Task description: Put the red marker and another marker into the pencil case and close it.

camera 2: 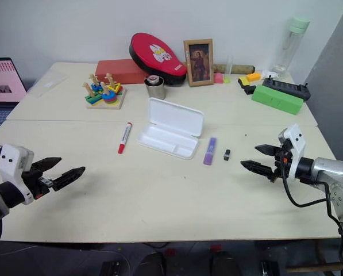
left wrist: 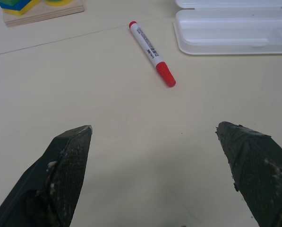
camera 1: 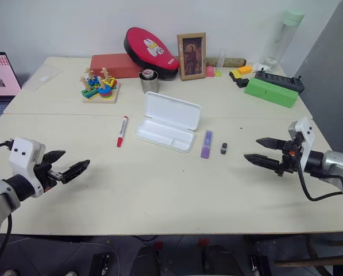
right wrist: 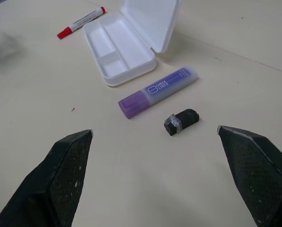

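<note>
Across the pale table, the pencil case lies mid-table with its lid up; the red marker lies just to its left and the purple highlighter just to its right, beside a small black object. Left gripper and right gripper hover near the table's sides, jaws wide, holding nothing.

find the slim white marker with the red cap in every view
Left eye view: red marker, left of the open white plastic pencil case.
Right eye view, same side of the case.
Left wrist view, beside the case.
Right wrist view, beyond the case.
Shared landmark: the case.
</note>
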You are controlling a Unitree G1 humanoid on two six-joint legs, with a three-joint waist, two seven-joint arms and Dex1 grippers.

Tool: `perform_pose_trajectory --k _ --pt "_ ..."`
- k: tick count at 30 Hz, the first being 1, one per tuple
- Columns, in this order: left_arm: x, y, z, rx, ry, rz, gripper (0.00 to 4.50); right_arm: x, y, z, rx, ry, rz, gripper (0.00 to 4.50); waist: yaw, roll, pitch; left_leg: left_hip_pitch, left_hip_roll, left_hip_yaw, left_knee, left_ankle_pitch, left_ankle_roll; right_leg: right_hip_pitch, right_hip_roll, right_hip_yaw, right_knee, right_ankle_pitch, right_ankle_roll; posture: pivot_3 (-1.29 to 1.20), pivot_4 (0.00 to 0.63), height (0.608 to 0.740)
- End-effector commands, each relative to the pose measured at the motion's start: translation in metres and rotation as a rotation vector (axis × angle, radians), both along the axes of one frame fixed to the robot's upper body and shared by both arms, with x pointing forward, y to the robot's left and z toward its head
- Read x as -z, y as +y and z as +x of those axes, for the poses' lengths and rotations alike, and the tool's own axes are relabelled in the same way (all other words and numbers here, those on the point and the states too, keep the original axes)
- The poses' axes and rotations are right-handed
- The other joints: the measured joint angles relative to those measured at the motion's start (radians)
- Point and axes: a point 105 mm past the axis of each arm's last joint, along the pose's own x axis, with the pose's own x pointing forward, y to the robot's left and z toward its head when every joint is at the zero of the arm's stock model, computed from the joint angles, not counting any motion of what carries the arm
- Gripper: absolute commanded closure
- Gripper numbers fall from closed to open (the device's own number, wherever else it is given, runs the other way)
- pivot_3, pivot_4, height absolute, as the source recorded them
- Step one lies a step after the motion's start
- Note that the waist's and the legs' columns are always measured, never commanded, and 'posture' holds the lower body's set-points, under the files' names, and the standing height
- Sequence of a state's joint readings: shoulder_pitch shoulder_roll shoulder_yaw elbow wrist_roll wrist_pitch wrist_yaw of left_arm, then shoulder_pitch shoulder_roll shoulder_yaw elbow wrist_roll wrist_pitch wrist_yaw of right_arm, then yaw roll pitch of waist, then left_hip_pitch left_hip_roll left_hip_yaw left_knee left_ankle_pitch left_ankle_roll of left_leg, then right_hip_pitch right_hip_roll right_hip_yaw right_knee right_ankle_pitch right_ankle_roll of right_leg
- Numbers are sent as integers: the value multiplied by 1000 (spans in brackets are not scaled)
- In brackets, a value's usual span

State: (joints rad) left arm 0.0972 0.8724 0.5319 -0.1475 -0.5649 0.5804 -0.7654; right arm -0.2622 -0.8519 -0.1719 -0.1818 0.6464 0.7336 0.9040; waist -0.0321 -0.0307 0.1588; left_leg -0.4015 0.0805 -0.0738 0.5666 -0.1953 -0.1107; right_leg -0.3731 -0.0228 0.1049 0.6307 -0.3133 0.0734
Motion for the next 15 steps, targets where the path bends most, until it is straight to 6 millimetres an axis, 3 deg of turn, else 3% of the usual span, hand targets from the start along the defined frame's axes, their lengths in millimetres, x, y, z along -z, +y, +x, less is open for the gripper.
perform_pose_trajectory --k 1,15 --pt "-7 6 -4 -13 -15 30 0 -6 1 -3 -21 -21 -16 25 0 0 0 0 0 0 0 0 0 0 0 0 0 0 0 0 150 740" --pt "-2 12 -9 -24 -4 40 0 4 0 -6 -50 19 -40 25 0 0 0 0 0 0 2 0 0 1 0 0 0 2 1 0 150 740"
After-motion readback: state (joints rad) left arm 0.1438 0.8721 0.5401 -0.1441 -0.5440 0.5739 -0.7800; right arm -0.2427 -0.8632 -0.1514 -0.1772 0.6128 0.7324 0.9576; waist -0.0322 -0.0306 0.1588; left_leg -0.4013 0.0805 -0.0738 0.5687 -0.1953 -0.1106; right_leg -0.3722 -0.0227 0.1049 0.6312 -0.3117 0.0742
